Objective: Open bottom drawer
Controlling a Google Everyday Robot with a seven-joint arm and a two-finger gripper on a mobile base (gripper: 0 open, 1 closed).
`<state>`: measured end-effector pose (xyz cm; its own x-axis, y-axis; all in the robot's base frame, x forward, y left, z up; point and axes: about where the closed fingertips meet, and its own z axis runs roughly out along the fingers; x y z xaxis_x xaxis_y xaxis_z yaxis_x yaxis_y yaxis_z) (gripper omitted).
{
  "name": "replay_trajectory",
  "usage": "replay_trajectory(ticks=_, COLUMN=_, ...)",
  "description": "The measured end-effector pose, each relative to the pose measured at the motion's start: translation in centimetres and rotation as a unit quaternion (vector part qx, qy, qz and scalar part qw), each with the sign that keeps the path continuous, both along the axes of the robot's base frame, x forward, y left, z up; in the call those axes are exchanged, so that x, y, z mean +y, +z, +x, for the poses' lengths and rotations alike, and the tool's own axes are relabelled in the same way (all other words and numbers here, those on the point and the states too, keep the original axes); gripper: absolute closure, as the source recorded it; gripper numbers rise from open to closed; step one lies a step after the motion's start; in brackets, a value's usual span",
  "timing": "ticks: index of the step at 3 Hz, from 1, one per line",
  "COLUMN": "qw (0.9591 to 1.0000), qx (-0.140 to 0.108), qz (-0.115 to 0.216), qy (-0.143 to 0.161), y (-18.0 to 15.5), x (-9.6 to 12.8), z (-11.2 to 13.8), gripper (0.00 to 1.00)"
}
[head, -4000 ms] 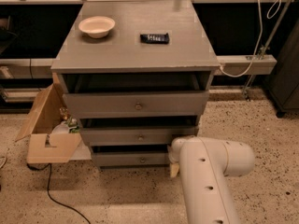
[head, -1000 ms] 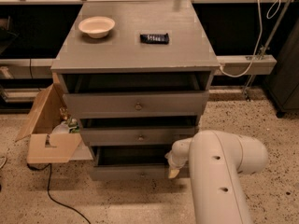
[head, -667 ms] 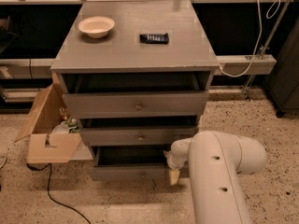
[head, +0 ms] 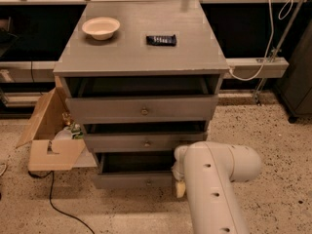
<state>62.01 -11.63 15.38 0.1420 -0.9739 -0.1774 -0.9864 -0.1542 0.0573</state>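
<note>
Step in hand: drawing out the grey wooden bottom drawer, which has a plain front with a small round metal knob. It is the lowest in the grey wooden cabinet, at 6 o'clock under the mid-sized grey drawer. It stands partly out, with a dark strip of its inside showing above the front. The gripper sits at the 3 o'clock end of that front, mostly hidden behind my white arm. I cannot tell the claw's state.

My judgement for doing it well: pull straight toward 6 o'clock, level and slow. A pull from the end rather than the knob may skew the drawer in its runners, so I watch that the front stays parallel to the one above.

Containers:
- All three drawers show dark gaps; contents not visible.
- The cream round bowl on the cabinet top, toward 11 o'clock, looks empty. A flat black packet lies at its 3 o'clock, apart from it.
- The open brown cardboard box, at 9 o'clock of the cabinet, holds a few small items.
</note>
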Motion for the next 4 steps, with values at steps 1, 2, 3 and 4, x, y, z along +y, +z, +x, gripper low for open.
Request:
replay_trajectory(ticks=1, qw=0.9986, qx=0.047, qz=-0.025, qy=-0.008, y=-0.2, x=-0.6, z=-2.1, gripper=0.41)
replay_trajectory(ticks=2, qw=0.998, qx=0.055, qz=-0.029, qy=-0.01, y=0.2, x=-0.6, z=-2.6, gripper=0.65)
replay_trajectory(ticks=3, qw=0.9974, qx=0.06, qz=-0.032, qy=-0.024, y=0.9, x=-0.9, z=-4.0, gripper=0.88)
replay_trajectory(ticks=4, qw=0.9974, qx=0.06, qz=-0.032, qy=-0.024, y=0.7, x=-0.9, z=-4.1, gripper=0.9)
